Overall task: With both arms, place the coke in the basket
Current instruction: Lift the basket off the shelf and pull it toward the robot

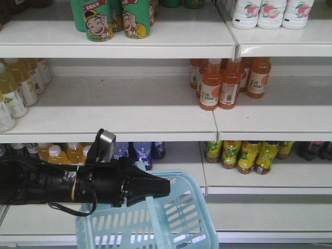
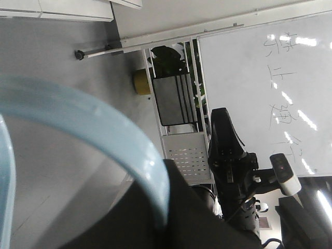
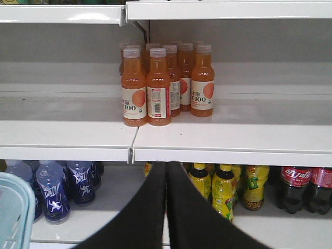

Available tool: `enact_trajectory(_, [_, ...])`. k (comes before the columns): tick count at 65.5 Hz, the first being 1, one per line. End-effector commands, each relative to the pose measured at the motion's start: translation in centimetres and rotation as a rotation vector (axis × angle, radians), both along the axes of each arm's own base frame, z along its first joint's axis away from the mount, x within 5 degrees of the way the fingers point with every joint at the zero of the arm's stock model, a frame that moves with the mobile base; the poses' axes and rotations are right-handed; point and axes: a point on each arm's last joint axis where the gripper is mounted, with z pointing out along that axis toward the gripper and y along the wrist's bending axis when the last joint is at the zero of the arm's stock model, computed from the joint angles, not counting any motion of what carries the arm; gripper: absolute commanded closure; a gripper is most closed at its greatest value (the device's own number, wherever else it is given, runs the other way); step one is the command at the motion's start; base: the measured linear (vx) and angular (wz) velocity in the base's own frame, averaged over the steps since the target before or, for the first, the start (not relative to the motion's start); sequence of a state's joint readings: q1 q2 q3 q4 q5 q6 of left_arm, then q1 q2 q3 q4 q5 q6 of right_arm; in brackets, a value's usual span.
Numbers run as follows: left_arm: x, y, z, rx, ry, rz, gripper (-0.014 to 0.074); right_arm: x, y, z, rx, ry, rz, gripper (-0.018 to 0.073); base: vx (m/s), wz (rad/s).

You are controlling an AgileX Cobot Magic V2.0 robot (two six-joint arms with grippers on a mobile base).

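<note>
The light blue basket (image 1: 171, 220) hangs low in front of the shelves. Its handle (image 2: 104, 124) runs between the black fingers of my left gripper (image 2: 165, 218), which is shut on it. The front view shows that gripper (image 1: 155, 188) reaching in from the left, just above the basket. My right gripper (image 3: 166, 207) is shut with nothing between its fingers and points at the shelves. Coke bottles (image 3: 293, 187) with dark contents and red labels stand on the lower shelf, to the right of the right gripper. The basket's rim (image 3: 13, 212) shows at the lower left of the right wrist view.
Orange C100 bottles (image 3: 158, 85) stand on the middle shelf. On the lower shelf are yellow-green bottles (image 3: 223, 189) next to the coke and blue bottles (image 3: 52, 189) to the left. Green cans (image 1: 98, 21) and white bottles (image 1: 270, 13) fill the top shelf, with pale yellow bottles (image 1: 18, 85) at the left of the middle shelf.
</note>
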State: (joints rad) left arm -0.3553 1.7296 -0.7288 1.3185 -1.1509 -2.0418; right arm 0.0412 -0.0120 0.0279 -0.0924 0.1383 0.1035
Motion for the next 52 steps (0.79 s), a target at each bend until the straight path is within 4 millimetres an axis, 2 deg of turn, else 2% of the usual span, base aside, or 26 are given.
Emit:
enact_trajectory(1, [-0.88,-0.46,3.72,-0.256,-0.043,-0.080,0.0604,-0.03,0.04,0.24,-0.005,-0.074,0.004,0.0568,0.00,0.00])
enact_trajectory(22, [-0.90,-0.62,3.81,-0.266,-0.040,-0.074,0.0604,-0.03,0.04,0.24,-0.005,-0.074,0.004,0.0568,0.00,0.00])
enact_trajectory(52, [-1.75,-0.63,3.13,-0.192,-0.054,-0.170,0.0603,-0.03,0.04,0.24,-0.005,-0.074,0.004,0.0568,0.00,0.00])
